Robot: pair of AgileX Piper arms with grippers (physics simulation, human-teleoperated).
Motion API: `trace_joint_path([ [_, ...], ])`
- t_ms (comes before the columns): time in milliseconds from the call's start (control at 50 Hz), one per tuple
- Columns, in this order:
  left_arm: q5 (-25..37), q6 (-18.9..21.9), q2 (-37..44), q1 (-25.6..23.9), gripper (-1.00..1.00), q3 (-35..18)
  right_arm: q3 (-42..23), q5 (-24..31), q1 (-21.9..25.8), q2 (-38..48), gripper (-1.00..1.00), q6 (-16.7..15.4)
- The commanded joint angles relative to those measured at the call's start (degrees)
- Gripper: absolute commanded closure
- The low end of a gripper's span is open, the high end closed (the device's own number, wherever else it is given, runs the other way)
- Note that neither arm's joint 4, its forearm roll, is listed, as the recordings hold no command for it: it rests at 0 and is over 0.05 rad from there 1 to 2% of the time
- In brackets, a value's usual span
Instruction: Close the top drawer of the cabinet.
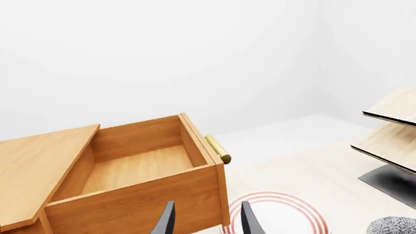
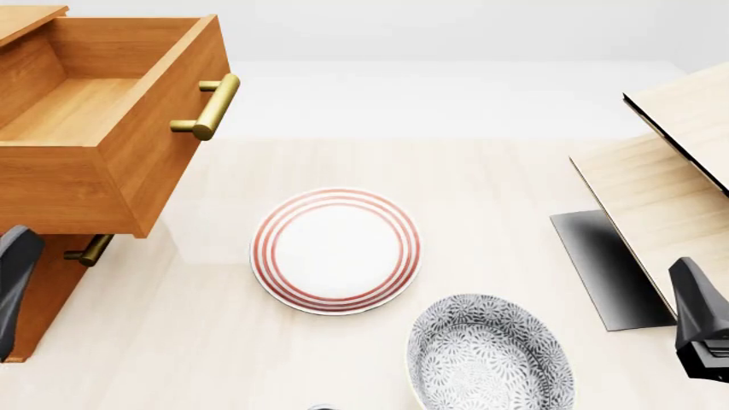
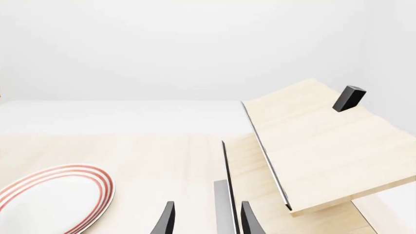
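The top drawer of the orange-brown cabinet stands pulled far out at the table's left, and its inside is bare. Its brass bar handle faces right; the lower drawer's handle shows beneath it. In the left wrist view the drawer and its handle lie just ahead. My left gripper is open and empty, near the drawer's front corner and not touching it. My right gripper is open and empty, pointing at the pale structure.
A red-ringed white plate lies mid-table, with a grey patterned bowl in front of it. A pale slanted-panel wooden structure on a dark base stands at the right. Dark parts of the left arm and the right arm show at the edges.
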Motion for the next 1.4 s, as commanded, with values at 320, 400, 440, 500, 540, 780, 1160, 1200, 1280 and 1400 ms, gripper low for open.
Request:
trace_joint_path([
  [320, -3.9, -1.6, 7.5, -16.7, -1.00, -4.6, 0.0, 0.2, 0.0, -0.2, -1.00, 0.0],
  [400, -5.7, -1.5, 9.7, -19.3, -1.00, -5.4, 0.0, 0.2, 0.0, -0.2, -1.00, 0.0],
  [440, -6.5, -1.3, 10.4, -20.3, -1.00, -5.8, 0.0, 0.2, 0.0, -0.2, -1.00, 0.0],
  [500, -7.6, -1.4, 12.0, -21.5, -1.00, -6.6, 0.0, 0.2, 0.0, -0.2, -1.00, 0.0],
  [540, -8.8, -1.3, 13.0, -22.7, -1.00, -7.5, 0.0, 0.2, 0.0, -0.2, -1.00, 0.0],
  [780, -15.4, -1.4, 21.1, -29.4, -1.00, -11.1, 0.0, 0.2, 0.0, -0.2, -1.00, 0.0],
  [1160, -22.8, -2.1, 36.8, -36.4, -1.00, -18.1, 0.0, 0.2, 0.0, -0.2, -1.00, 0.0],
  [1200, -23.0, -2.1, 39.2, -37.2, -1.00, -20.5, 0.0, 0.2, 0.0, -0.2, -1.00, 0.0],
  [1280, -24.5, -1.1, 42.1, -39.2, -1.00, -23.3, 0.0, 0.2, 0.0, -0.2, -1.00, 0.0],
  [1400, -25.9, -0.3, 44.7, -39.8, -1.00, -24.7, 0.0, 0.2, 0.0, -0.3, -1.00, 0.0],
])
